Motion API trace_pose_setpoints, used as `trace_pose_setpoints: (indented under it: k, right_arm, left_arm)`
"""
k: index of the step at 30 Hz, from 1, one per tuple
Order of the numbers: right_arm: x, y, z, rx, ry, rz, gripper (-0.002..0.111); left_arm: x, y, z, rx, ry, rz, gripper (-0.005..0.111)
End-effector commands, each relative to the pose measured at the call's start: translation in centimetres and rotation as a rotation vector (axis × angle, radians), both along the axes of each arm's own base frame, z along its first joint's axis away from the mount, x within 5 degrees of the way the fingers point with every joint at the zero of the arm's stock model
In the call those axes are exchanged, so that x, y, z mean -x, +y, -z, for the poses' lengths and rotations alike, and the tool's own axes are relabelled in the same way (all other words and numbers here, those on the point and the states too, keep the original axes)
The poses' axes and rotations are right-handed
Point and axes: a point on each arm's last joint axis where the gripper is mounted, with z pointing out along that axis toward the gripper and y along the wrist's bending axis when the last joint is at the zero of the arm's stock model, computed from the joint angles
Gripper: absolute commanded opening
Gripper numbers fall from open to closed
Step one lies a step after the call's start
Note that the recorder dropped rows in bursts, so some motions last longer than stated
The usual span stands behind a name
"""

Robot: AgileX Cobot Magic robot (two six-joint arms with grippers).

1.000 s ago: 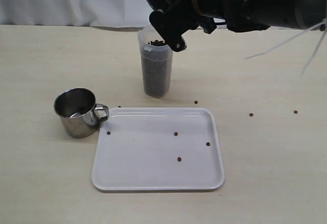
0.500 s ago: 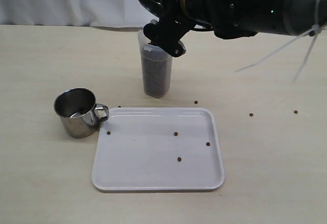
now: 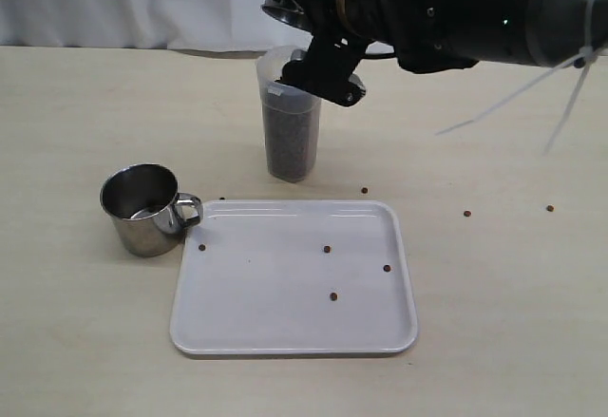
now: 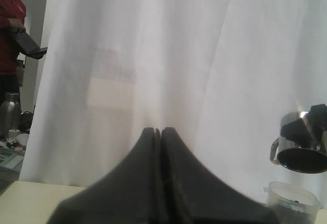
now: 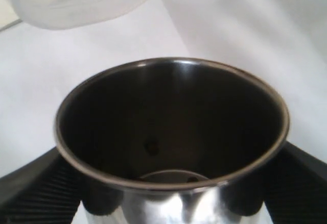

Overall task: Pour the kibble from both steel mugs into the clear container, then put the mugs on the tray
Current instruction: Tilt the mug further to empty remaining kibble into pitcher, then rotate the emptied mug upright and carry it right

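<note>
In the exterior view, our right gripper [image 3: 321,67] pinches a mug [image 3: 283,9] by its sides, tipped steeply over the container [image 3: 274,67]. The container stands toward the desk's back edge, behind the tray [image 3: 285,336]. Kibble [image 3: 291,146] fills the container nearly to its rim. The other mug [image 3: 141,210] stands upright on the desk, its handle just beside the tray's back left corner. Stray pellets [image 3: 327,248] lie on the tray and on the desk to its right.

In the left wrist view, our left gripper [image 4: 161,134] is pressed together on nothing, well apart from the pour. The mug hangs above the container's mouth.

In the right wrist view, ribbed fingers [image 5: 36,188] clamp the mug's walls. The inside looks almost empty, though one or two dark specks may be pellets; it is too dim for us to be sure.

To finish this pour well, we judge we should hold the lip centred over the container and tilt a little further to clear stragglers. Then we should right the mug before heading for the tray.
</note>
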Motion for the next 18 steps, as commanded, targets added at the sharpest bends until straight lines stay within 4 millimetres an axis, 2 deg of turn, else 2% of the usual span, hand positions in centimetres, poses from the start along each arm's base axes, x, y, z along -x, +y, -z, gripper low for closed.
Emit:
trace_pose_setpoints:
  k: [1,8,18]
  right_arm:
    - [0.10,0.21,-0.29,0.036,-0.031,-0.015,0.005]
    - [0.89,1.14,-0.31,0.085,-0.060,-0.057,0.005]
    - [0.92,1.15,-0.33,0.196,-0.119,-0.096,0.005]
  left_arm:
    - [0.04,-0.01,0.09,0.010,0.000,0.005,0.000]
    - [0.04,-0.01,0.09,0.010,0.000,0.005,0.000]
    - [0.05,-0.02,0.05,0.010,-0.005,0.006,0.000]
